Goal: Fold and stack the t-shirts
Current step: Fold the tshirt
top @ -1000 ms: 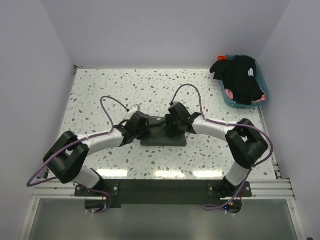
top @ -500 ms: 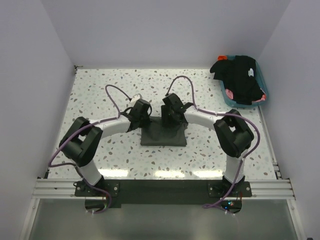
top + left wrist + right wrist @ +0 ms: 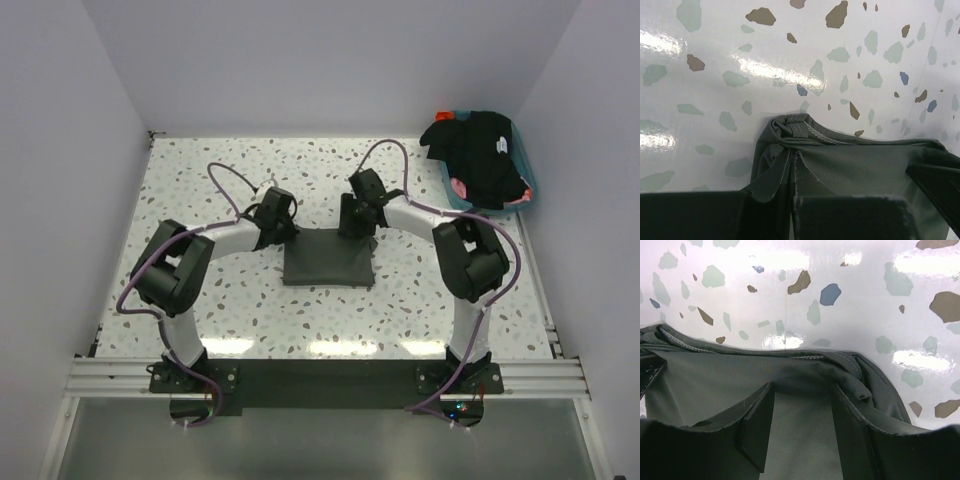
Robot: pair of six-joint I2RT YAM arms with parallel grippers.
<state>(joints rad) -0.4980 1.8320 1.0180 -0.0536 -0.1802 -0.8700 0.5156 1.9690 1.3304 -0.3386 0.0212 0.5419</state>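
Note:
A dark olive-grey t-shirt [image 3: 328, 260] lies folded in a rectangle at the table's middle. My left gripper [image 3: 287, 230] is at its far left corner. In the left wrist view the jaws [image 3: 791, 197] are shut on a bunched fold of the olive-grey cloth [image 3: 850, 165]. My right gripper [image 3: 357, 228] is at the far right corner. In the right wrist view it [image 3: 802, 415] is open, one finger on each side of flat cloth [image 3: 800, 440]. Black t-shirts [image 3: 480, 160], one with a small white mark, are heaped in the tub.
A teal plastic tub [image 3: 524, 196] stands at the far right corner, with something pink showing under the black shirts. White walls enclose the speckled table [image 3: 200, 190] on three sides. Purple cables loop above both arms.
Both grippers have moved away from me, from over the shirt's middle to its far edge. More of the folded shirt now shows, lying flat.

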